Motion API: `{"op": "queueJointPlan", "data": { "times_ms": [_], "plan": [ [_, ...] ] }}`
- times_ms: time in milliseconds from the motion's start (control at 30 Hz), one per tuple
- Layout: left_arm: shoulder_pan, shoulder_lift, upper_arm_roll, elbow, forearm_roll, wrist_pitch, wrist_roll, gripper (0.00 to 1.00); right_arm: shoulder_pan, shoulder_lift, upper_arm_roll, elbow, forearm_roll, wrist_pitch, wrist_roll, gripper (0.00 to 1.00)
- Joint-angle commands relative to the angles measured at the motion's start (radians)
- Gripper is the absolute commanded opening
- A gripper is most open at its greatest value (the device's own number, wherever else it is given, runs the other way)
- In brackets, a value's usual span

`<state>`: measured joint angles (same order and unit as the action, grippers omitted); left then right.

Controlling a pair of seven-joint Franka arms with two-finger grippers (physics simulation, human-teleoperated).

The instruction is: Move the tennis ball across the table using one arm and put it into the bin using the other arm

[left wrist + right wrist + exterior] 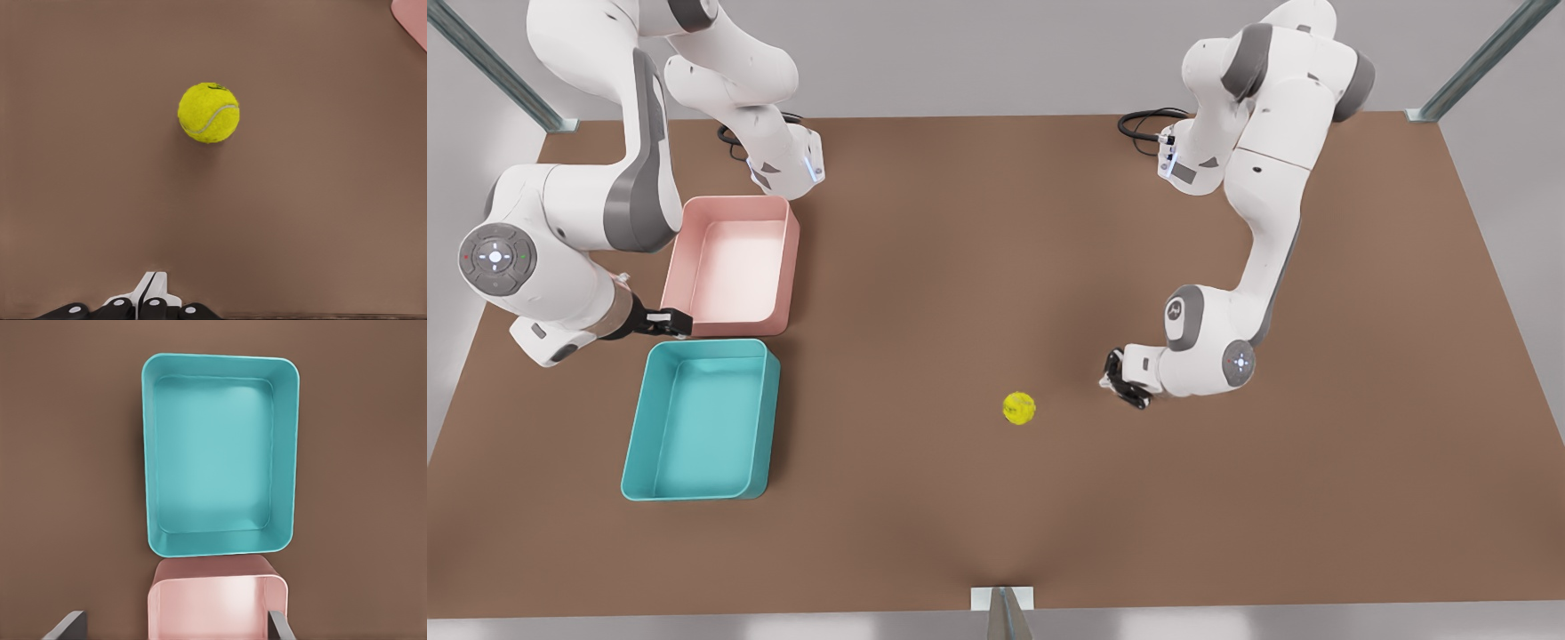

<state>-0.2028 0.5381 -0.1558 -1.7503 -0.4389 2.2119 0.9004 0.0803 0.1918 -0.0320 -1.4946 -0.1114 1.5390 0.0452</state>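
Tennis ball (1019,408) sits on the bare brown desk (960,267), a bit right of centre in the front view and toward the near edge, touching nothing. In my left wrist view the ball (209,113) shows its pale curved seam, with open desk (320,220) all round it and a pink corner at the frame edge.

My left end effector (1123,380) is the one at the front view's right, low over the desk, near the ball but apart from it, on the ball's right side. Its fingertips (155,308) are pressed together, closed on nothing.

My right end effector (669,322) is at the front view's left, above the gap where the pink bin (734,265) meets the teal bin (703,420). Its two grey fingers (67,625) stand wide apart, open, empty, framing the pink bin (220,603) in the right wrist view, with the teal bin (220,453) beyond it.

The two bins sit end to end, just beside each other, pink one farther back, teal one nearer. Both bins have nothing in them. Ball is well apart from both bins.
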Motion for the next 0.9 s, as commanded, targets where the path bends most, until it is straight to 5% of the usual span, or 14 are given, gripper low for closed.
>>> {"op": "queueJointPlan", "data": {
  "times_ms": [0,67,133,167,267,433,567,867],
  "plan": [
    [-0.001,-0.056,0.001,0.002,0.224,-0.095,-0.716,0.21,0.001,0.0,0.0,0.0,-0.001,0.0,-0.001,1.0],
    [0.008,-0.191,0.021,0.078,0.333,-0.35,-0.919,0.21,0.001,0.0,0.0,0.0,-0.001,0.0,-0.001,1.0],
    [0.011,-0.218,0.036,0.336,0.457,-0.776,-0.945,0.3,0.001,0.0,0.001,0.0,-0.002,0.0,-0.001,1.0],
    [0.023,-0.231,0.039,0.44,0.454,-0.871,-0.948,1.0,0.007,0.015,0.003,0.004,-0.002,0.0,-0.001,1.0],
    [0.016,-0.351,0.148,0.433,0.442,-0.91,-1.143,1.0,0.191,0.098,0.003,0.071,-0.005,-0.011,0.001,1.0],
    [0.023,-0.311,0.136,0.434,0.431,-0.877,-1.149,1.0,0.503,0.449,-0.002,0.269,-0.001,0.134,0.249,1.0],
    [0.025,-0.28,0.11,0.431,0.43,-0.877,-1.146,1.0,0.46,0.457,0.0,0.085,-0.002,0.426,0.343,1.0],
    [0.022,-0.265,0.108,0.411,0.428,-0.871,-1.144,1.0,0.334,0.451,-0.002,-0.035,-0.001,0.582,0.298,1.0]
  ]
}}
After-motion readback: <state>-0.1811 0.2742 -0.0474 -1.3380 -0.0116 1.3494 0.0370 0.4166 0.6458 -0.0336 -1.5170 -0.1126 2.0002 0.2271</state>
